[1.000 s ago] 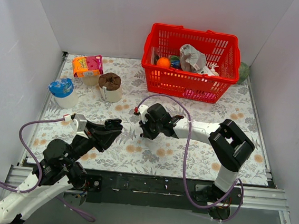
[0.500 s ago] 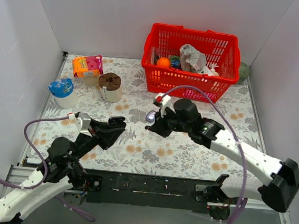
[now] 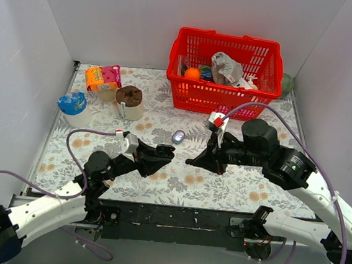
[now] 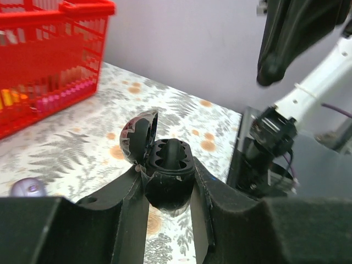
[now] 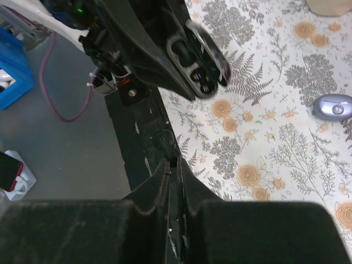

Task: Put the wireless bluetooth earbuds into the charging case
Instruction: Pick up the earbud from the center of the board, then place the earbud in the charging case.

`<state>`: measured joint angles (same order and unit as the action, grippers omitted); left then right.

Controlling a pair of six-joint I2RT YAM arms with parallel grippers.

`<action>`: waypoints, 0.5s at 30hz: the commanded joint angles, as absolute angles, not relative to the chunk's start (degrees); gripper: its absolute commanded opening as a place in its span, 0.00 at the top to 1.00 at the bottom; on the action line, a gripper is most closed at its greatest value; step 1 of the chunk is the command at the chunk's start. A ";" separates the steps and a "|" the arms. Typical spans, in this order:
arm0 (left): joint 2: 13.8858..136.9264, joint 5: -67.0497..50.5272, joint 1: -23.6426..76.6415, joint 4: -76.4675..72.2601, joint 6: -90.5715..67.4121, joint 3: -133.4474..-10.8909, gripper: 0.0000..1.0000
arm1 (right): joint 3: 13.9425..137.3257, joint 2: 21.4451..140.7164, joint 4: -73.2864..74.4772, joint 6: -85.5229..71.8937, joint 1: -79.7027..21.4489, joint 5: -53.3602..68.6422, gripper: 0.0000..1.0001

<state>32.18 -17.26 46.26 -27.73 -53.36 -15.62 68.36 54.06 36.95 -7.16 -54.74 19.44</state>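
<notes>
My left gripper (image 3: 169,151) (image 4: 168,171) is shut on a small black charging case (image 4: 170,159) (image 5: 199,60), held above the mat. Its glossy hinged lid (image 4: 138,137) stands open and two dark sockets show, both empty. My right gripper (image 3: 190,162) (image 5: 175,162) faces it from the right, a short way off. Its fingers (image 4: 268,66) are nearly together, and I cannot tell whether anything tiny is pinched between them. A small rounded purplish-grey piece (image 3: 178,136) (image 4: 26,188) (image 5: 334,106), seemingly one of the earbuds, lies alone on the mat beyond both grippers.
A red basket (image 3: 220,99) full of items stands at the back right, with a green thing (image 3: 286,85) behind it. A blue-lidded tub (image 3: 74,105), a brown-topped cup (image 3: 129,102) and an orange-pink box (image 3: 103,76) stand at the back left. A black rail (image 3: 174,218) runs along the near edge.
The right gripper has lifted off the spot where the purplish-grey piece now lies and swung back to the right. The left gripper has carried the open case right, toward the centre.
</notes>
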 commanded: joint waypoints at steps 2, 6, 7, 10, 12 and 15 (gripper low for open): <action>41.90 -30.83 46.05 -42.88 -56.33 -18.45 1.00 | 72.86 53.52 41.04 -6.33 -55.11 23.46 0.99; 44.38 -33.04 46.05 -44.65 -57.30 -20.21 1.00 | 72.86 53.70 41.31 -5.63 -55.19 23.29 0.99; 44.56 -33.48 46.05 -44.47 -57.30 -20.56 1.00 | 72.86 53.70 41.22 -5.54 -55.11 23.03 0.99; 45.00 -35.41 46.05 -43.95 -57.65 -21.62 1.00 | 72.34 54.31 40.70 -5.54 -55.20 22.50 0.99; 45.52 -36.91 46.05 -44.03 -58.44 -22.32 1.00 | 72.16 54.67 40.26 -5.54 -55.20 22.68 0.99; 45.88 -37.97 46.05 -44.03 -59.06 -22.76 1.00 | 72.16 54.93 38.85 -5.80 -55.28 22.94 0.99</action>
